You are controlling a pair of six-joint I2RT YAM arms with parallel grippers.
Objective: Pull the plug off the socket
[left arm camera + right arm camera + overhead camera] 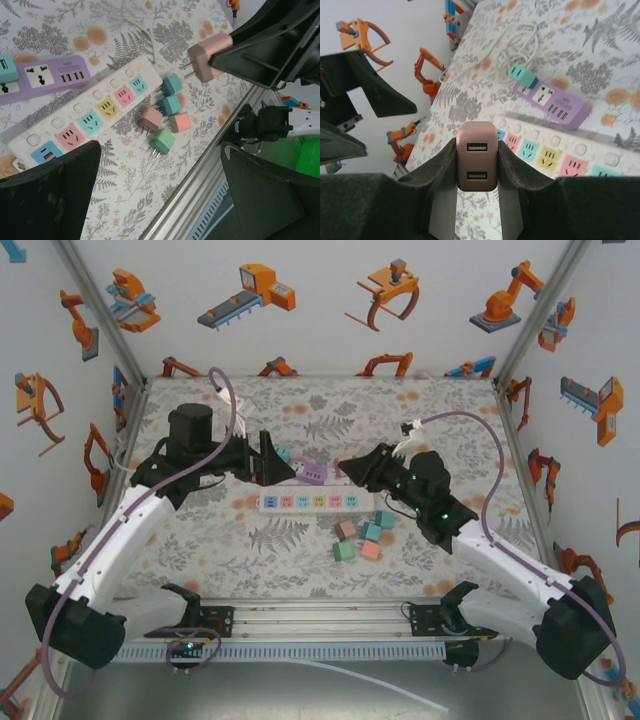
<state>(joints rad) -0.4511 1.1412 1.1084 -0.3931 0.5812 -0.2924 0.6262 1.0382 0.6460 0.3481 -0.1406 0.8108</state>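
Closest to my right wrist camera is the pink plug, clamped between the two dark fingers of the right gripper, which is closed tight on its sides. I note a dusty-pink block with rounded corners and two USB ports stacked on the face turned toward the wrist. From the left wrist camera its two flat metal prongs stand bare past the right fingertips, in the air above the table and touching nothing.

I find the left gripper spread wide with nothing between its fingers. The pink plug hangs beyond their tips, well apart from them.

Below and between the left fingers lies the white power strip, with a row of pink, teal and yellow socket faces and a blue switch at one end. Just beside it, off the left fingertips, are five loose plugs in teal, pink, salmon and green, lying on their sides. A purple strip lies alongside the white one, with a teal plug seated at its end. A white cable is looped on the table past the right fingertips.

I record a cloth printed with grey fern leaves and orange flowers, a metal rail along the near edge, and white walls printed with orange robot arms.
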